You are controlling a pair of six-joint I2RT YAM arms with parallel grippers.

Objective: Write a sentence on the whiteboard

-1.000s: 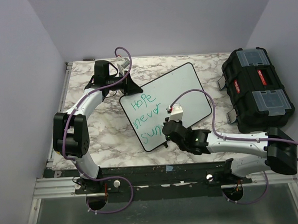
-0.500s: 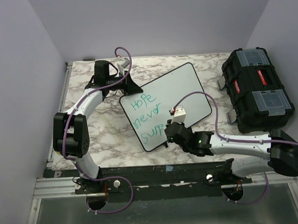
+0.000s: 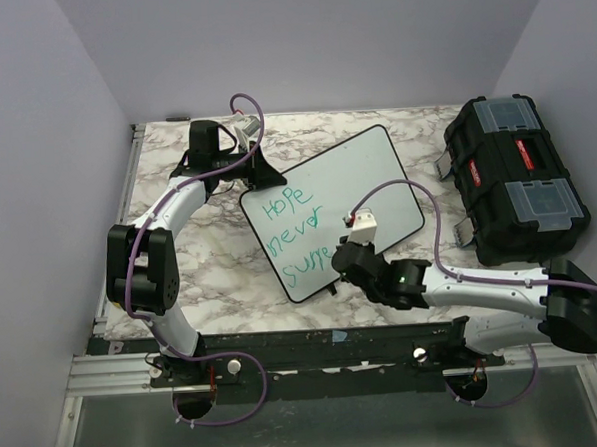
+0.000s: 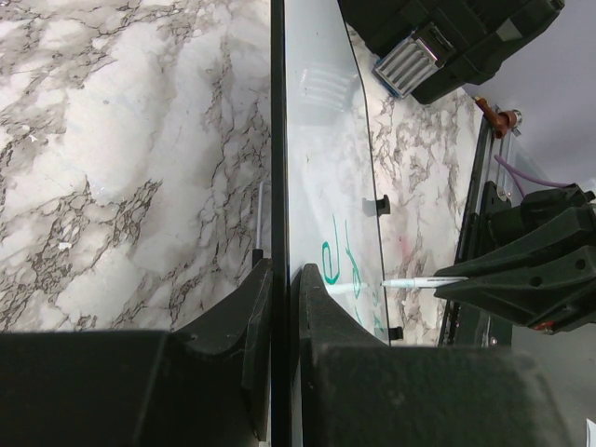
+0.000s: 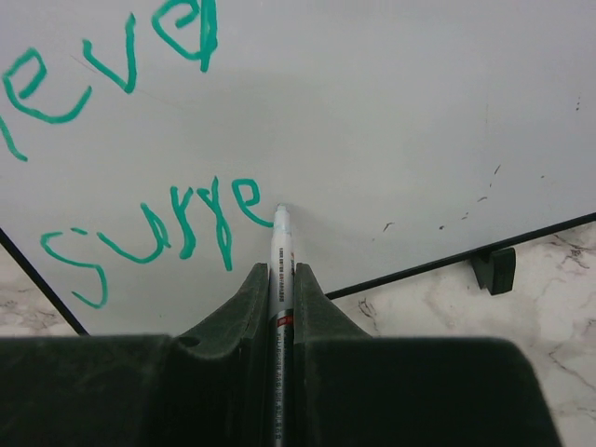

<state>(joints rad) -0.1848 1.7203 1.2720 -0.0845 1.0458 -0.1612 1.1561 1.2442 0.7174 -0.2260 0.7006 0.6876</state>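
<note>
The right end effector (image 5: 280, 277) has its fingers pressed together on a white marker (image 5: 279, 237), whose barrel runs out between them. The marker tip touches the whiteboard (image 3: 368, 170) just right of the last "e" in the bottom line of the sentence (image 3: 295, 229), close to the board's near edge.

The left end effector (image 4: 279, 279) is clamped on the board's thin black frame at the far left edge, with one finger on each side of it. It is right beside the word "Hope".

The board sits mid-surface between the two arms, turned at an angle to the marble surface (image 3: 186, 264). A black toolbox (image 3: 516, 177) stands to its right, not touching it.

The board face is glossy white, with rounded corners and small black feet at the rim. A few dark specks show right of the marker tip.

The writing is green-teal and hand-drawn, in three stacked lines on the left half of the board. It reads "Hope", "never", "surre". The strokes are uneven and the letters small against the board. The right half is unmarked.
</note>
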